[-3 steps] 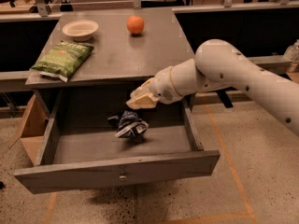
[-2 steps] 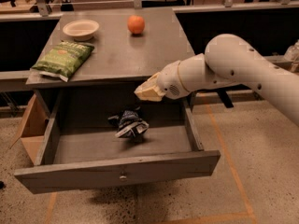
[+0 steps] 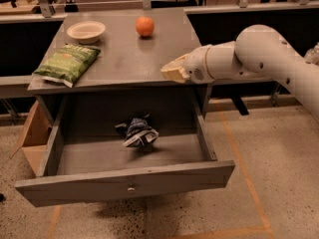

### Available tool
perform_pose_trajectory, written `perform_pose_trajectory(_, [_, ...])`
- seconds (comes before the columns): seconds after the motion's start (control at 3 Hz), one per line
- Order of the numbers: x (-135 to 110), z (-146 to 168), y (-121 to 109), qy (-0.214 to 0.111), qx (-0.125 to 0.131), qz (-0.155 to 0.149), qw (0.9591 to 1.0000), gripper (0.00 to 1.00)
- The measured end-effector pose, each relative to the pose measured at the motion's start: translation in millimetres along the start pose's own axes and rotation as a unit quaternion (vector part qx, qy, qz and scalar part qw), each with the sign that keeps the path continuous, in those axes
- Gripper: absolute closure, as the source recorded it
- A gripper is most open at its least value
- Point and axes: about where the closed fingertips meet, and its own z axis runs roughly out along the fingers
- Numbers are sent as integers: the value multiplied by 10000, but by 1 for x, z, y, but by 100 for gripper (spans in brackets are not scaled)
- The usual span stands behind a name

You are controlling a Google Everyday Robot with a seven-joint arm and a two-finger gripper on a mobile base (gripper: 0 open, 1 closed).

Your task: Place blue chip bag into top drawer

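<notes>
The blue chip bag [image 3: 137, 132], small, crumpled, dark blue with white patches, lies inside the top drawer [image 3: 124, 185] near its middle. The drawer is pulled wide open and its round metal knob [image 3: 131, 188] shows on the grey front panel. My gripper [image 3: 172, 71] is up at the level of the tabletop's front right edge, above and to the right of the bag. It holds nothing and does not touch the bag.
On the grey tabletop [image 3: 124, 59] lie a flat green chip bag [image 3: 67, 63], a pale bowl [image 3: 86, 31] and an orange [image 3: 144, 26]. A cardboard box [image 3: 31, 138] stands left of the drawer. Dark railings run behind the table.
My gripper has risen out of the drawer and moved up and right to tabletop height. The blue bag stays lying in the drawer.
</notes>
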Motion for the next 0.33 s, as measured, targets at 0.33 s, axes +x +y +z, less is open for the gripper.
perform_pose_trajectory(0.33, [-2, 1, -1, -25, 21, -5, 10000, 84])
